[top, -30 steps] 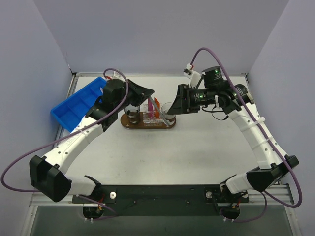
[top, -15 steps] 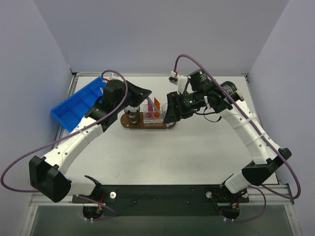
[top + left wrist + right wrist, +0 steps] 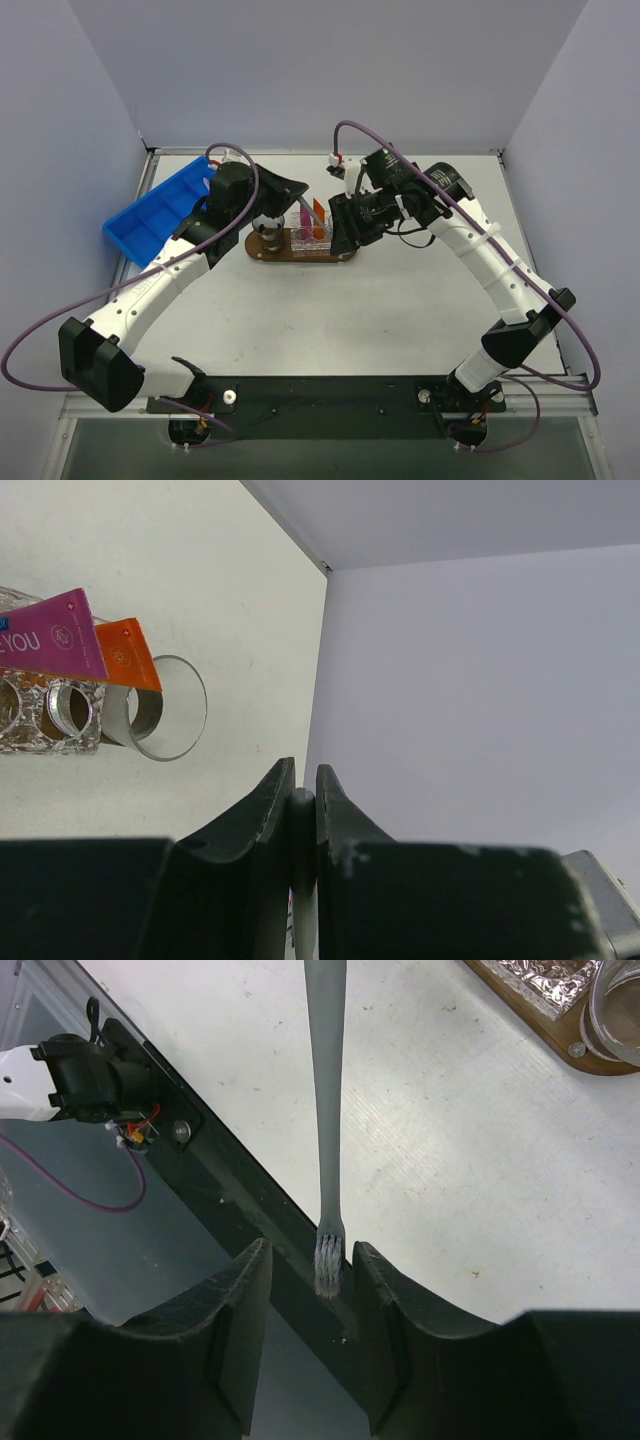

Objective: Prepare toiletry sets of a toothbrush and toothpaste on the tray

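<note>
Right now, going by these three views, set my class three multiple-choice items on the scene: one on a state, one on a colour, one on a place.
1. The fingers of the left pincer are: A spread wide; B almost closed; C out of view.
2. The toothbrush between the fingers of the right pincer is: A green; B yellow; C grey.
3. The orange toothpaste is: A in the left pincer; B standing in the patterned glass on the tray; C in the right pincer.

Answers:
1 B: only a thin slit shows between them in the left wrist view.
2 C: its handle and neck show grey in the right wrist view.
3 B: it leans in that glass beside a magenta tube.
</note>
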{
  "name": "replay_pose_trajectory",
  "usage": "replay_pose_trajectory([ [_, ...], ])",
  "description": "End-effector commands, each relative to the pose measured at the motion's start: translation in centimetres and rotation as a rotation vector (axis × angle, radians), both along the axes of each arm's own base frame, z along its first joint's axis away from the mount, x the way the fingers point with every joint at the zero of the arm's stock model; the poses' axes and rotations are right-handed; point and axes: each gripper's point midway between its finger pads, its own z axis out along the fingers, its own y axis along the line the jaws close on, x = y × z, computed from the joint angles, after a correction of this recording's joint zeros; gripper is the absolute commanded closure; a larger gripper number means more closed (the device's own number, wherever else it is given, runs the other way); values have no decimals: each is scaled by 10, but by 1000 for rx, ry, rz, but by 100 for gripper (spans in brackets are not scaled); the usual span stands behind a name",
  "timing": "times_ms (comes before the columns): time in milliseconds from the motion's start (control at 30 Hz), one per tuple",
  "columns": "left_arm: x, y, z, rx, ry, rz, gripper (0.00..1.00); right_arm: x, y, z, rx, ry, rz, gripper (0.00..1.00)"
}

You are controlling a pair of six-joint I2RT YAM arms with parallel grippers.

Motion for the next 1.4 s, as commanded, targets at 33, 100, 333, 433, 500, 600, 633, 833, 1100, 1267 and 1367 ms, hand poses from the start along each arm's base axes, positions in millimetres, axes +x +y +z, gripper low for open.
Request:
replay_pose_trajectory([
  [33,-5,3,29,-44,-64,10,100,3,-2,2,-37,-40,11,70],
  [100,-6,3,31,-48,-67,9,100,4,-2,1,-41,-46,9,79],
  [333,-6,0,26,-6,-78,-16,100,7,-4,-2,-61,-49,-7,100],
  [433,-7,2,27,77,-114,-44,85,8,-6,-2,-66,-55,-17,100],
  [500,-8,9,25,138,-137,-39,52,9,-10,-3,-71,-49,-30,100],
  [600,-7,30,28,226,-176,7,19,8,-22,-5,-89,-30,-59,100],
  [633,-6,36,29,255,-186,21,15,8,-26,-7,-99,-21,-67,100],
  [833,3,91,16,473,-178,89,12,-6,-56,-26,-186,67,-105,100],
  [1100,21,141,-10,600,-112,102,12,-23,-66,-47,-287,220,-85,100],
  [1267,26,145,-20,635,-95,71,12,-27,-64,-53,-314,298,-63,100],
  [1367,28,146,-23,677,-101,47,12,-23,-60,-61,-319,344,-71,100],
])
